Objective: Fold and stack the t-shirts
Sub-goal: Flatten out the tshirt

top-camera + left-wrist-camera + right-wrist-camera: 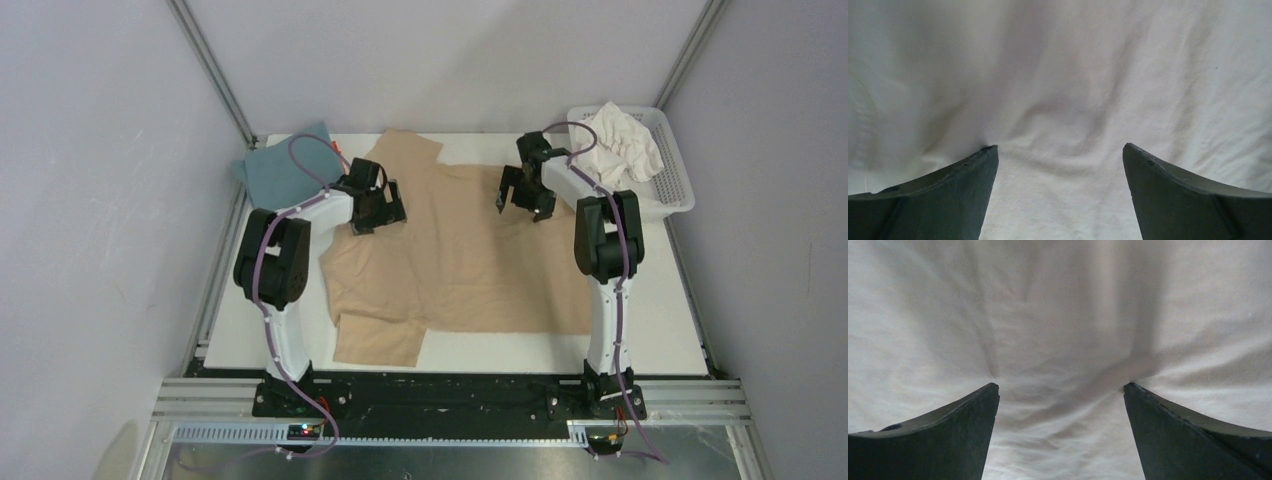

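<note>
Touching the flat tan t-shirt (470, 270), the left gripper (380, 222) and right gripper (520, 210) both stand spread wide.

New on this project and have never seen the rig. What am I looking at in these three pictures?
Two robot arms are bolted at the table's near edge. The wide picture comes from a fixed camera above and behind them. The other two come from a camera on each wrist, looking past its own dark fingers. A tan t-shirt lies spread on the table, a grey-blue shirt lies at the far left corner, and a white basket at far right holds crumpled white cloth. The left gripper and right gripper are both open, tips down on the tan shirt. Nothing is held.
</note>
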You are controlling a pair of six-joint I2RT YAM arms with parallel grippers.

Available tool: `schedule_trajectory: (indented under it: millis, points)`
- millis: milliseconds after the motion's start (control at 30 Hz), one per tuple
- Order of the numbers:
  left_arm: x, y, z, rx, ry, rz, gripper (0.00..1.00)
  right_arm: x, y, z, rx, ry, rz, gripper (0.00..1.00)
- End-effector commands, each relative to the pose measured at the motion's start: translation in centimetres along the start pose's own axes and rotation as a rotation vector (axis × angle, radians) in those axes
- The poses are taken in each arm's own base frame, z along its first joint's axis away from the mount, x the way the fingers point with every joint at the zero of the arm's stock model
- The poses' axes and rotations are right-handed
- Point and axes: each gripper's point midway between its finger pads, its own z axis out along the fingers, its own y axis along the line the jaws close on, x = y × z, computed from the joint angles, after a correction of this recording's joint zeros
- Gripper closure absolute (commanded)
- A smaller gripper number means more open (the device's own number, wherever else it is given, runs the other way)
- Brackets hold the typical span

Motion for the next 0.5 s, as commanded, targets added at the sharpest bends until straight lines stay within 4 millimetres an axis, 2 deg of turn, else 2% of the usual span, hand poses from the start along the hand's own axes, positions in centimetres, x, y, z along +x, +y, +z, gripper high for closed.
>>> schedule_trajectory:
  millis: [0, 33, 133, 200, 233, 267, 300, 333, 367, 400, 433, 467]
  points:
    - [-1.4, 1.0, 2.2, 0.031, 0.039, -0.004, 0.0, -2.0, 0.0, 1.5, -0.016, 0.013, 0.004, 0.01]
    - [-2.4, 0.5, 2.1, 0.043, 0.023, 0.002, 0.0, -3.2, 0.1, 1.5, -0.024, -0.009, 0.01, 0.01]
    - [-3.7, 0.1, 2.9, 0.056, 0.015, 0.005, 0.0, -4.8, 0.4, 1.5, -0.059, -0.032, 0.004, 0.0]
    - [-5.7, -1.1, 2.4, 0.083, -0.019, 0.013, 0.0, -5.9, 0.7, 0.9, -0.069, -0.059, -0.007, 0.01]
    - [-5.9, -1.3, 2.1, 0.093, -0.021, 0.019, 0.0, -6.7, 0.9, 0.0, -0.073, -0.086, -0.017, 0.01]
    - [-6.6, -1.8, 1.3, 0.106, -0.041, 0.023, 0.0, -7.0, 1.2, -0.7, -0.076, -0.102, -0.027, 0.01]
    - [-6.8, -2.0, 0.7, 0.111, -0.048, 0.024, 0.0, -7.7, 1.3, -2.4, -0.074, -0.139, -0.038, 0.01]
    - [-7.4, -2.5, -0.9, 0.126, -0.075, 0.027, 0.0, -7.8, 1.8, -3.4, -0.077, -0.158, -0.053, 0.01]
    - [-7.6, -2.5, -1.6, 0.125, -0.088, 0.027, 0.0, -8.3, 2.1, -5.6, -0.087, -0.202, -0.073, 0.01]
    - [-7.7, -2.8, -3.6, 0.136, -0.116, 0.031, 0.0, -8.0, 2.9, -6.6, -0.099, -0.218, -0.093, 0.01]
    - [-7.7, -2.8, -4.6, 0.131, -0.133, 0.032, 0.0, -7.8, 3.1, -8.8, -0.112, -0.252, -0.109, 0.01]
    - [-7.2, -3.0, -6.5, 0.138, -0.154, 0.04, 0.0, -6.0, 3.4, -8.9, -0.11, -0.231, -0.128, 0.01]
